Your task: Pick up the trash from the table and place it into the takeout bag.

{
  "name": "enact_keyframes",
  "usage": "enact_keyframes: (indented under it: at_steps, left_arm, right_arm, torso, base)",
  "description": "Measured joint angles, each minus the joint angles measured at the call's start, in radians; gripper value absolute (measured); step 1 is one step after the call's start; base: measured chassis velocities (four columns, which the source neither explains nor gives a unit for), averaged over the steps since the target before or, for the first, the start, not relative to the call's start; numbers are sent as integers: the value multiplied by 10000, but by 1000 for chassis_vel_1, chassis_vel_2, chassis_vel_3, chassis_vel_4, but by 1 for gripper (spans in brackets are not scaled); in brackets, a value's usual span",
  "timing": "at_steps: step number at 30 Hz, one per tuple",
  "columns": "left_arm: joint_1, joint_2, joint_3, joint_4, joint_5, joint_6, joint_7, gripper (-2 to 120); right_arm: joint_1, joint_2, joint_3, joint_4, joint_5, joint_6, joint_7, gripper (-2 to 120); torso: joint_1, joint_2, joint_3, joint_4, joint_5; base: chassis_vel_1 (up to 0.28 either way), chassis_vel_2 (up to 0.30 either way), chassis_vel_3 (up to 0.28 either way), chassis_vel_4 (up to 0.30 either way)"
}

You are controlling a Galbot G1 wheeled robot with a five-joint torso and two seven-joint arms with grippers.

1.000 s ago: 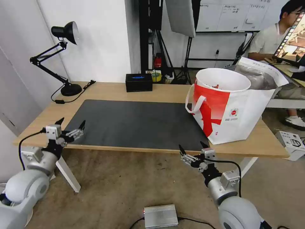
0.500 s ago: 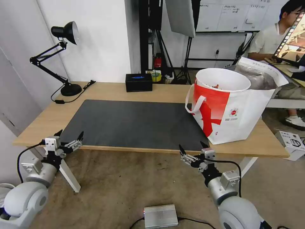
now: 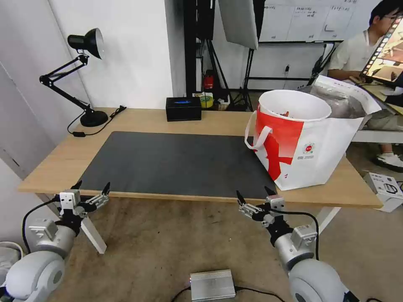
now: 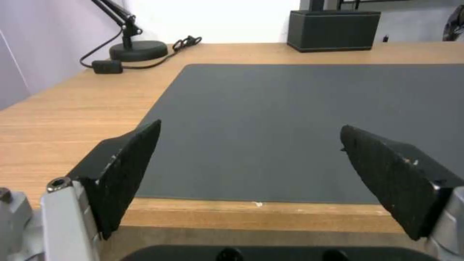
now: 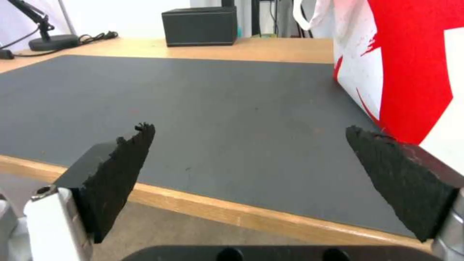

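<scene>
The takeout bag (image 3: 319,155), white and red with a foil-lined flap, stands on the right end of the light-wood table (image 3: 176,121). In its mouth sits a white bowl (image 3: 294,105) with a few red bits of trash (image 3: 285,113) showing. The dark grey mat (image 3: 176,163) is bare. My left gripper (image 3: 92,186) hangs open just in front of the table's front left edge, and its wrist view looks across the mat (image 4: 299,108) between open fingers (image 4: 130,159). My right gripper (image 3: 253,193) is open at the front edge, near the bag (image 5: 411,54).
A black box (image 3: 183,108) stands at the table's back edge. A black desk lamp (image 3: 93,118) with its cord is at the back left. On the floor lie a silver box (image 3: 212,285) and, to the right, a white box (image 3: 386,188).
My left arm has sunk and drawn back, from over the table's front left corner to just in front of its edge. The right arm has not moved.
</scene>
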Motion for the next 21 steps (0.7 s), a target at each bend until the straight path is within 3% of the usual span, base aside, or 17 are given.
enact_keyframes:
  at_steps: [21]
  left_arm:
    - [-19, 7, 0, -2, -15, 9, 0, 100]
  right_arm:
    - [0, 0, 0, 0, 0, 0, 0, 100]
  torso:
    - [0, 0, 0, 0, 0]
  base:
    - [0, 0, 0, 0]
